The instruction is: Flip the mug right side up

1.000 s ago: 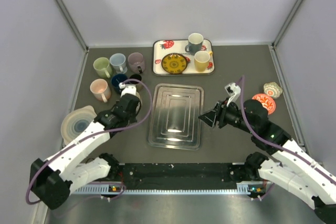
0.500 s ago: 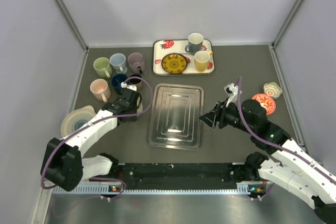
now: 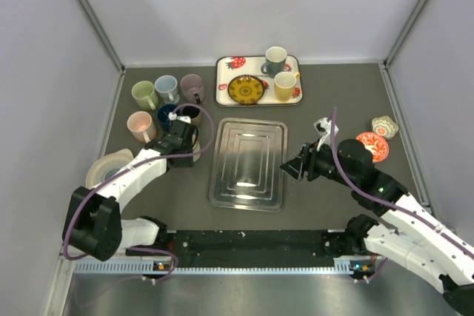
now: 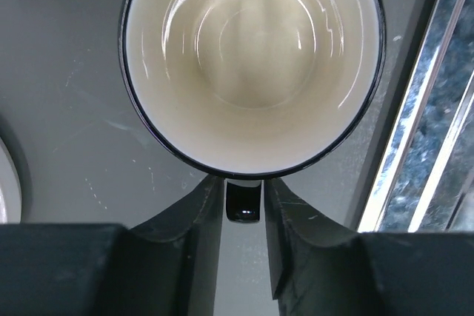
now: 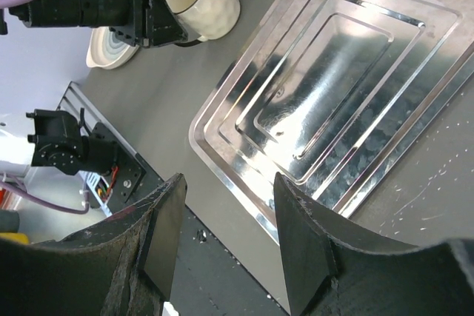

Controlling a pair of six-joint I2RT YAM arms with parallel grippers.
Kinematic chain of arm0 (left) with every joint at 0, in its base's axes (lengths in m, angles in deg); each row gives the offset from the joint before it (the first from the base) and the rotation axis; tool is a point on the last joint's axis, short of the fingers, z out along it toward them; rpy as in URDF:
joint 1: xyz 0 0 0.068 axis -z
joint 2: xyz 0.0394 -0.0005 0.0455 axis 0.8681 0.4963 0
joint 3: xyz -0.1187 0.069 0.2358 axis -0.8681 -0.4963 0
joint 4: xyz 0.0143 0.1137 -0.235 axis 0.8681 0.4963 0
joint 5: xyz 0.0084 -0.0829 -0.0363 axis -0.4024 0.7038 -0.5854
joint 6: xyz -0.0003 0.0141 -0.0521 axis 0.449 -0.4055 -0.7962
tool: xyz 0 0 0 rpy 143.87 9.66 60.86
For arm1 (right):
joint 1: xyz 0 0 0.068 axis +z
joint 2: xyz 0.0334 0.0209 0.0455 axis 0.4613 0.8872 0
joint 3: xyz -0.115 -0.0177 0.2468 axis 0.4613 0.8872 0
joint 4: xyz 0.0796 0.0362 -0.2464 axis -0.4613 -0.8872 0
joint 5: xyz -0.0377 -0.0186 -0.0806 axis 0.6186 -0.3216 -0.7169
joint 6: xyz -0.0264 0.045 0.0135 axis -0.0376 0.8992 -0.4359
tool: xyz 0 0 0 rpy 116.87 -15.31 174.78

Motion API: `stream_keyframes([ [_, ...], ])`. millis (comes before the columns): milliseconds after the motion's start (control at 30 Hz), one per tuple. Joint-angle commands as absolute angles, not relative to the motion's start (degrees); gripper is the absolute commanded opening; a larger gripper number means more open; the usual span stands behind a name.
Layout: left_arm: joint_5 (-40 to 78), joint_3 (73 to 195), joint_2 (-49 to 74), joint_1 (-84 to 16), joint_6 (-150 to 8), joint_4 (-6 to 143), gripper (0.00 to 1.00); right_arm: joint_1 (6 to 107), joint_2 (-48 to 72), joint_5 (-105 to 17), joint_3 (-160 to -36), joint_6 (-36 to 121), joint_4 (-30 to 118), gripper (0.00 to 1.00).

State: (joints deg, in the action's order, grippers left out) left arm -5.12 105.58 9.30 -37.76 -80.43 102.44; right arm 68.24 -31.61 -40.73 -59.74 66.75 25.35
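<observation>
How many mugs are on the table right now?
9: grey and yellow on the tray; green, blue, purple, pink, navy and another dark one at back left; cream mug at the left jaws. Others may be hidden.

The mug (image 4: pixel 252 57) is glossy cream inside, with a thin dark rim and a black handle. From my right wrist its outside also looks cream. My left gripper (image 4: pixel 243 209) is matt black, and so is my right gripper (image 5: pixel 229 212). The table (image 3: pixel 318 101) is dark grey. The metal tray (image 3: pixel 248 162) is bright silver with stepped rectangular ridges.

The white tray (image 3: pixel 222 83) has red strawberries printed on it. It carries a yellow plate (image 3: pixel 246 89) with a dark ornamental pattern, a grey mug (image 3: pixel 275 59) and a yellow mug (image 3: pixel 285 85).

The other cups are a pale green mug (image 3: pixel 144 95), a light blue mug (image 3: pixel 167 88), a mauve mug (image 3: pixel 192 88), a peach mug (image 3: pixel 140 126), a dark blue mug (image 3: pixel 164 114) and another dark mug. The small plate (image 3: pixel 372 144) is orange-red, and the little bowl (image 3: pixel 384 125) is cream with a flowery pattern.
</observation>
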Motion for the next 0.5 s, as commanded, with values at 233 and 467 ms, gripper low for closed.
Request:
stream_keyframes([
  [233, -7.6, 110.8, 6.1, -38.1, -81.8, 104.5, 0.54, 68.6, -31.6, -40.8, -61.3, 65.7, 25.7, 0.51],
  [467, -7.0, 112.3, -4.0, -38.1, -82.4, 110.2, 0.85, 68.6, -32.0, -41.5, -62.0, 64.9, 24.4, 0.51],
])
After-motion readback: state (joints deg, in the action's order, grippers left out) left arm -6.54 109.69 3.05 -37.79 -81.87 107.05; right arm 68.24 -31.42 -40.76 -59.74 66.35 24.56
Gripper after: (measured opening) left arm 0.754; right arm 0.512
